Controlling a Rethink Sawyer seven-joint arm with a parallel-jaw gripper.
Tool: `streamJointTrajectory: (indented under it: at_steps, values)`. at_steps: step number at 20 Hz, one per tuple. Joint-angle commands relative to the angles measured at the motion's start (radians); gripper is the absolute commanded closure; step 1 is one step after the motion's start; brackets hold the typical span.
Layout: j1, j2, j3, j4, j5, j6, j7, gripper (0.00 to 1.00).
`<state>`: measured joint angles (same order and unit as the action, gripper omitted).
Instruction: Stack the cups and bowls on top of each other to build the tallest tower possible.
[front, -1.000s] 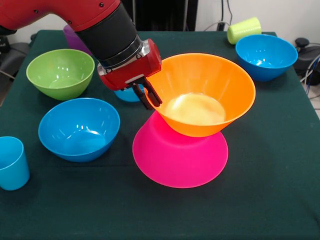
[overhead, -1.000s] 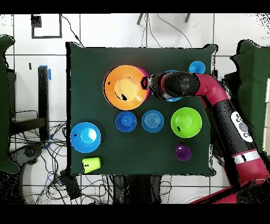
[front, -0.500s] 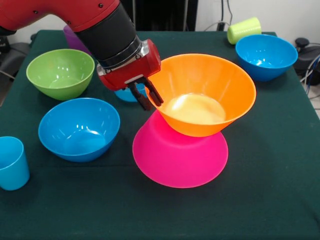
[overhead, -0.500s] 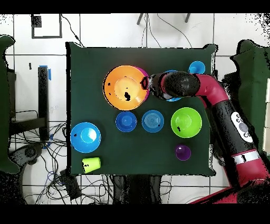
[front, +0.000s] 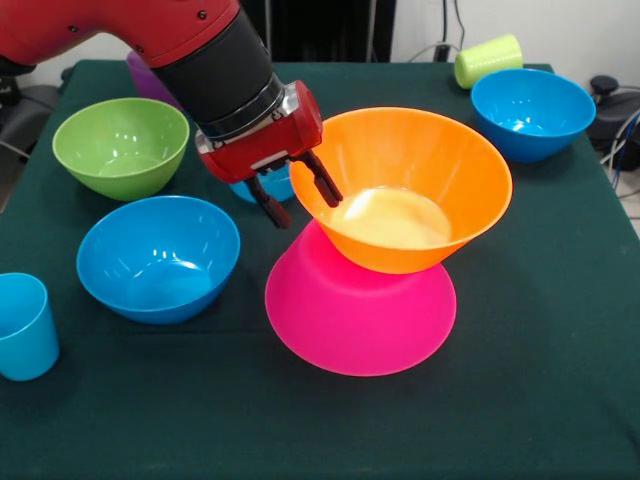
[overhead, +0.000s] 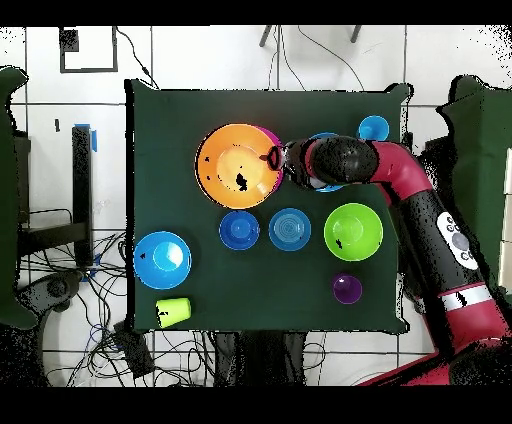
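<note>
Gripper (front: 296, 196) has its fingers spread apart w/ one either side of the orange bowl (front: 405, 185) rim at its 9 o'clock, bowl sitting upright on the flipped pink bowl (front: 360, 315) mid-table, prob light, stiff, slippery plastic, so pinching that thin rim looks best imo.

orange bowl (front: 405, 185), pink bowl (front: 355, 315), green tablecloth (front: 540, 400)

A dark green cloth (front: 560, 400) covers the table (overhead: 150, 300). Around it lies a pale tiled floor (overhead: 200, 60) with dark grout lines. Black cables (overhead: 110, 340) tangle on the floor beside one table corner. A white wall (front: 580, 30) stands behind the table.
</note>
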<state>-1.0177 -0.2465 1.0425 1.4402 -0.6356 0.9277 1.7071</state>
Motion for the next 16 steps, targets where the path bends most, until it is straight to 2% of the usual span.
streamJointTrajectory:
  at_steps: [1,9,16]
  values:
    - [0.007,0.031,-0.078,-0.042,-0.031,0.089,-0.333,0.0]
    - [-0.013,0.028,-0.074,-0.02,-0.025,0.086,-0.328,0.0]
    - [-0.033,-0.029,-0.06,0.026,0.016,0.133,-0.278,0.0]
